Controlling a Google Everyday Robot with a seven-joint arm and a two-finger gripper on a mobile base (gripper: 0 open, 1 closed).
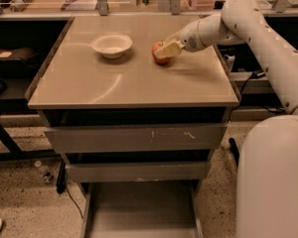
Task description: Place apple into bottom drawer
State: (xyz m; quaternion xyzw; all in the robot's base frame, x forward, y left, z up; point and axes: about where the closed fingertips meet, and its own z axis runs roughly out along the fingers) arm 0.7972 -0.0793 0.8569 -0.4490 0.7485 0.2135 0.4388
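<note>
The red-orange apple (156, 54) sits on the cabinet's tan top, right of centre towards the back. My gripper (164, 50) comes in from the right on the white arm and is right at the apple, covering its upper right side. The bottom drawer (139, 207) is pulled out at the foot of the cabinet. Its flat grey floor shows with nothing in it.
A cream-white bowl (111, 44) stands on the top left of the apple. The scratched upper drawer (134, 138) and the middle drawer (136, 171) are pushed in. My white body (273, 182) fills the lower right. Dark shelves stand at the left.
</note>
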